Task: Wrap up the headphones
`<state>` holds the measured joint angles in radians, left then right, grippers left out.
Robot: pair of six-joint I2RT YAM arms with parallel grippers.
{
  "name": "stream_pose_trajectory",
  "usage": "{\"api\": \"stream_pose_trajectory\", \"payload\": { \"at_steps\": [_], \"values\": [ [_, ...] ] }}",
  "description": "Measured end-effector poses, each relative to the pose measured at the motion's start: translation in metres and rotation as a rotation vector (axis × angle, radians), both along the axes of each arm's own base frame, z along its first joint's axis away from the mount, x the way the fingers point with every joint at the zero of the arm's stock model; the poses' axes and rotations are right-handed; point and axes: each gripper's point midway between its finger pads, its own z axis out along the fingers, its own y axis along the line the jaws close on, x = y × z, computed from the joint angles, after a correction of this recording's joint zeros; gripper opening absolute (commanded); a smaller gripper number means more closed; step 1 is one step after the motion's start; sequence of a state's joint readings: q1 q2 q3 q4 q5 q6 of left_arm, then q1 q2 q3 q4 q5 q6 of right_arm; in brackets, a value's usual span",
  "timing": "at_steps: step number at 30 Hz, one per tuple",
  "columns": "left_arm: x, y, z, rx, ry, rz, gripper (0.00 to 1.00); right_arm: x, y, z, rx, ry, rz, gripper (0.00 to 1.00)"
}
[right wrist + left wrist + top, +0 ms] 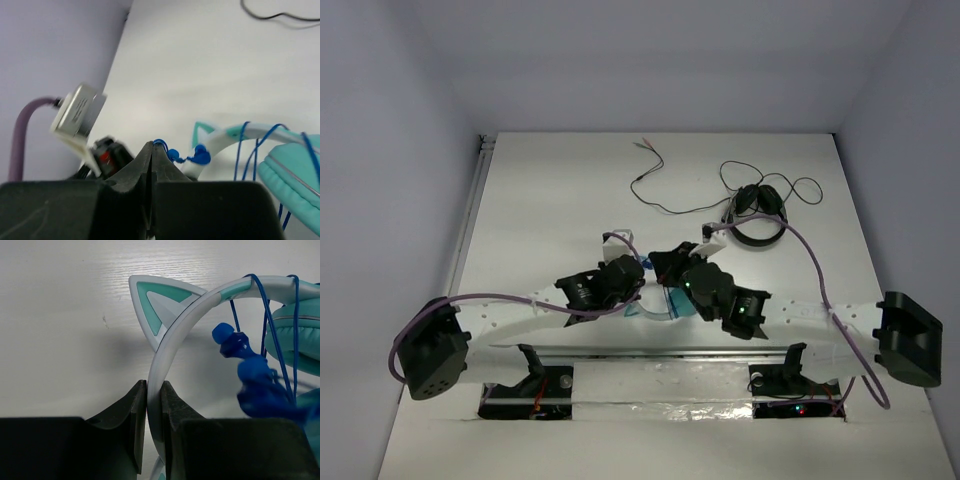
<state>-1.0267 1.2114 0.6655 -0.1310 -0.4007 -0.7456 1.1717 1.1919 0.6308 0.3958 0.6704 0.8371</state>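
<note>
Left claw (153,390) is clamped on the pale headband (172,337) of the headphones (295,340); the blue cable (176,156) is pinched by the shut right claw (152,146) above the bench (60,315).

Colours: headphones (170,340), teal ear cups, white headband with teal inlay; cable (252,375), blue; second headphones (760,215), black; table (550,200), white.

My fingers (122,412) are matt black plastic. The headphones (172,340) have a smooth, glossy plastic headband and matt padded ear cushions (300,340). The worktop (60,315) shows faint grain.
</note>
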Motion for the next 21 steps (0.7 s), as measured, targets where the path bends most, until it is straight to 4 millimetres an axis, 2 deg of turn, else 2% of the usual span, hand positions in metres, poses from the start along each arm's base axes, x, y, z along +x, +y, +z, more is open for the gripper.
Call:
{"api": "stream_pose_trajectory", "payload": {
  "at_steps": [5,11,16,21],
  "values": [
    [0.004,0.002,-0.001,-0.002,-0.005,0.043,0.0,0.037,-0.007,-0.006,-0.017,0.014,-0.144,0.0],
    [0.01,0.001,0.003,-0.009,-0.015,0.079,0.0,0.073,-0.027,-0.022,0.007,0.061,-0.271,0.0],
    [0.012,-0.001,-0.002,0.008,-0.008,0.087,0.0,0.083,-0.028,-0.035,0.051,0.11,-0.293,0.0],
    [0.013,-0.005,-0.007,0.024,0.006,0.082,0.0,0.079,-0.017,-0.02,0.166,0.108,-0.219,0.0]
  ]
}}
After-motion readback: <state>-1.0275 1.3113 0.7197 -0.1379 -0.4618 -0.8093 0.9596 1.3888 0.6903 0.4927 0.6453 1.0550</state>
